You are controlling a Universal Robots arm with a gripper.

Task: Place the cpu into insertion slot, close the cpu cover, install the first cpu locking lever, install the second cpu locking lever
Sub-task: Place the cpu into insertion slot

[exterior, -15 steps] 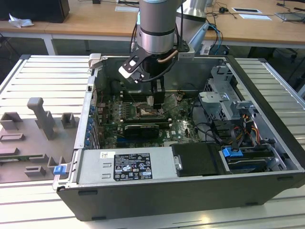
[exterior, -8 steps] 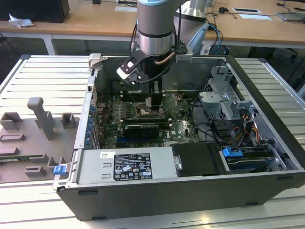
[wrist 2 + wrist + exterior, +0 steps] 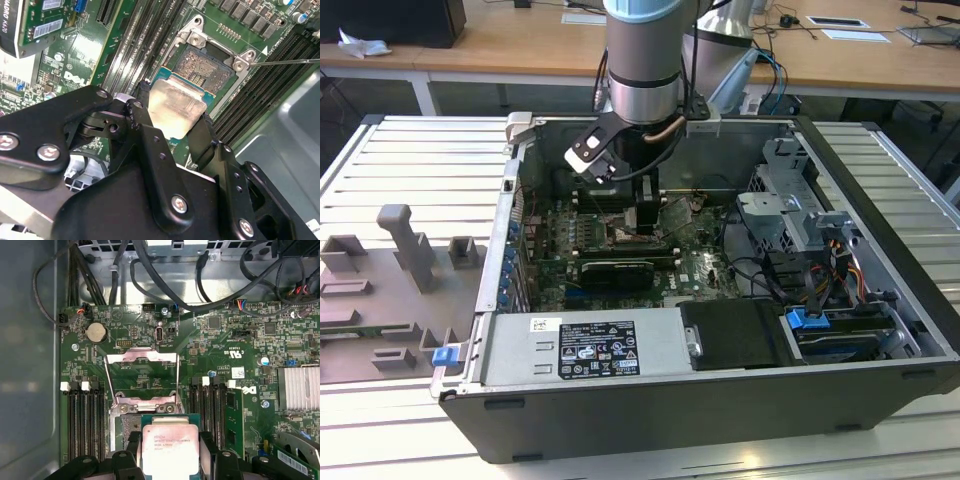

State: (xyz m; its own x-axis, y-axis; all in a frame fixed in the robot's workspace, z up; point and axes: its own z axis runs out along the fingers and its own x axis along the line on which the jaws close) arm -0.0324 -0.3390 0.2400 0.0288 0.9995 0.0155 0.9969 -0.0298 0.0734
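Note:
My gripper (image 3: 172, 114) is shut on the cpu (image 3: 176, 106), a flat square chip with a silver-grey top, pinched by its edges between the two black fingers (image 3: 141, 106). The chip hangs just above the insertion slot (image 3: 209, 67), overlapping its near edge, and the dark socket bed lies bare. In the first wrist view the cpu (image 3: 170, 449) sits in the gripper (image 3: 170, 440) over the slot (image 3: 125, 416). The cpu cover (image 3: 142, 357), a thin silver frame, stands swung open beyond it. In the exterior view the gripper (image 3: 642, 222) reaches down inside the computer case onto the green board.
Long black memory slots (image 3: 82, 425) flank the socket on both sides. A thin metal lever rod (image 3: 285, 61) sticks out from the socket's corner. A black graphics card (image 3: 618, 270), the power supply (image 3: 585, 350), the drive cage (image 3: 790, 215) and black cables (image 3: 165, 275) surround the work area.

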